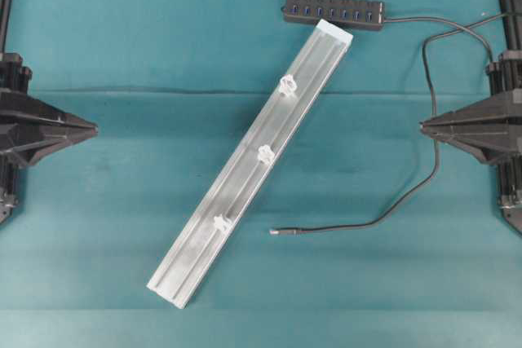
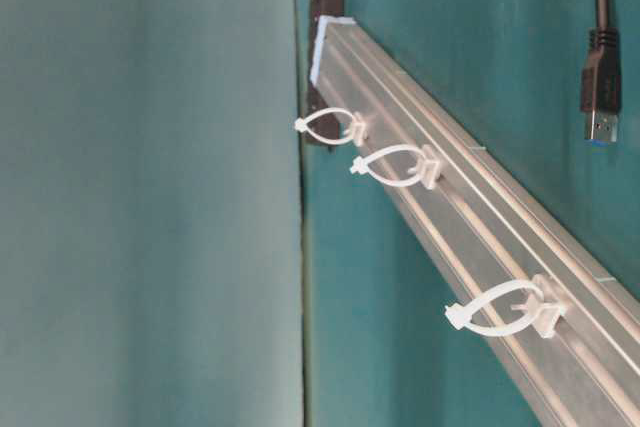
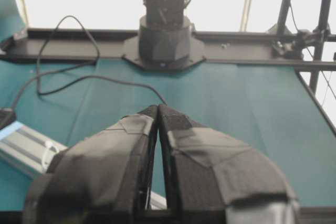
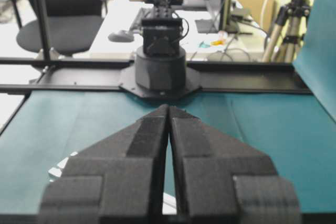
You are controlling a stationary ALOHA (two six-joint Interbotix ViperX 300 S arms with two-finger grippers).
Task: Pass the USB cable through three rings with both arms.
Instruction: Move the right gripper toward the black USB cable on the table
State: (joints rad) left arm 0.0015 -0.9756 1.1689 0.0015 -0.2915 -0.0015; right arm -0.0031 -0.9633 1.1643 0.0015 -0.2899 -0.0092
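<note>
Overhead, both grippers sit closed and empty at the table's edges: the left gripper (image 1: 91, 129) far left, the right gripper (image 1: 426, 127) far right. Between them the rail (image 1: 204, 250) runs diagonally, carrying the three rings (image 1: 266, 153). The USB cable (image 1: 432, 103) snakes from the hub (image 1: 334, 11) down the right side, and its plug (image 1: 278, 232) lies flat, pointing left toward the lowest ring, just right of the rail. That free end is nearer the right gripper, so the first pickup looks like the right arm's job.

From table level, the rings stand out from the rail as open loops, none threaded; the plug hangs in the picture's upper right, apart from them.

At the left wrist, the tips (image 3: 157, 109) are pressed together, with the rail's end at lower left.

At the right wrist, the tips (image 4: 168, 109) also meet, holding nothing.
</note>
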